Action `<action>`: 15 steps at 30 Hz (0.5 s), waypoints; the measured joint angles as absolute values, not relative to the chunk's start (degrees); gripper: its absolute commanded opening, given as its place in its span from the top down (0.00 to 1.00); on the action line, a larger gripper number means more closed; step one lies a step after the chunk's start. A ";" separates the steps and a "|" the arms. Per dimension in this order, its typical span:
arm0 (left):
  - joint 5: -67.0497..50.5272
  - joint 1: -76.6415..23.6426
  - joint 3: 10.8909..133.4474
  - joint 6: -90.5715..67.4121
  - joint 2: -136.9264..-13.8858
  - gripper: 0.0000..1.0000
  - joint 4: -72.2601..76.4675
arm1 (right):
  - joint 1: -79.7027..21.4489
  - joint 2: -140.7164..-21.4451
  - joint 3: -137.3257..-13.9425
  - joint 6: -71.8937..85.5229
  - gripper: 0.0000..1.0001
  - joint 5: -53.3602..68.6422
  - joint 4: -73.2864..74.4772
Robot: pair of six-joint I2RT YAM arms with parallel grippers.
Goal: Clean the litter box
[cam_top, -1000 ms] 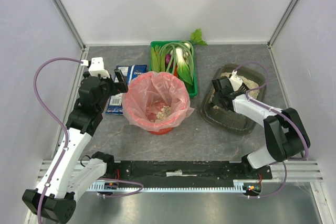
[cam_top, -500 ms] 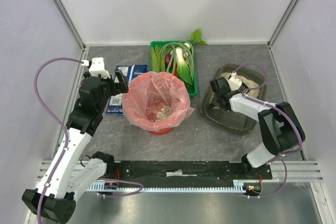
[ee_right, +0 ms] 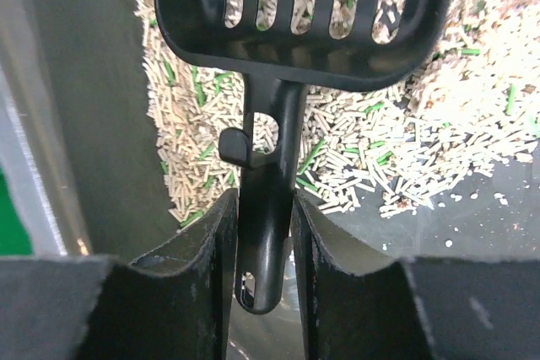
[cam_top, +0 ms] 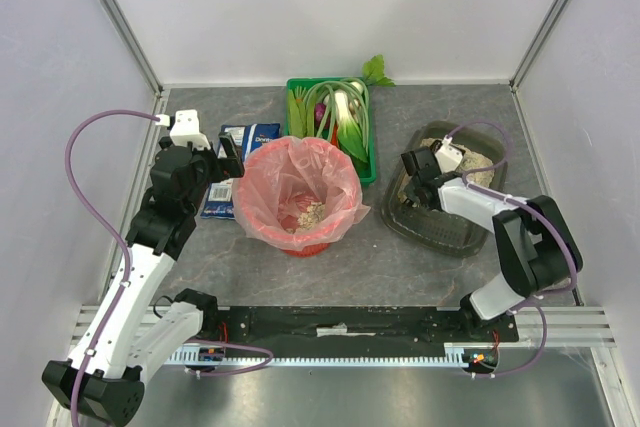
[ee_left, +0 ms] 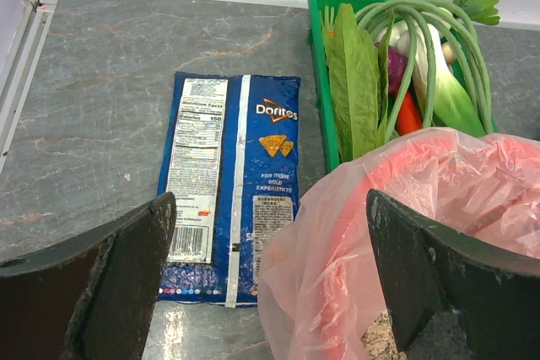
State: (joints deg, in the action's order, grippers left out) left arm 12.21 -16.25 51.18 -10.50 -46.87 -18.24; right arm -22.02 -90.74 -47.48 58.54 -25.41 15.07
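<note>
The litter box (cam_top: 440, 228) is a dark shallow tray at the right of the table, holding beige and green litter pellets (ee_right: 405, 141). My right gripper (cam_top: 425, 187) is inside it, shut on the handle of a black slotted scoop (ee_right: 305, 14), whose blade lies over the pellets. My left gripper (cam_top: 228, 159) is open and empty, hovering at the left rim of the red bin (cam_top: 300, 239) lined with a pink bag (ee_left: 405, 208). Some litter lies in the bag's bottom (cam_top: 308, 214).
A green crate (cam_top: 330, 122) of vegetables stands behind the bin. A blue Doritos bag (ee_left: 229, 179) lies flat to the bin's left. White walls with metal posts close in the grey stone-look table (cam_top: 380, 267).
My right gripper with the scoop has shifted slightly inside the litter box. The left arm has not moved.
</note>
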 measured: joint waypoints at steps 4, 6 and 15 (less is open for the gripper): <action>12.27 -16.27 51.18 -10.48 -46.87 0.01 -18.24 | -21.65 -87.96 -47.48 58.50 0.66 -25.63 15.11; 12.47 -16.27 51.18 -10.46 -46.85 0.01 -18.24 | -21.17 -86.85 -47.48 58.39 0.67 -25.65 15.16; 13.26 -16.27 51.13 -10.39 -46.72 0.01 -18.24 | -18.70 -82.61 -45.95 56.31 0.85 -25.63 16.58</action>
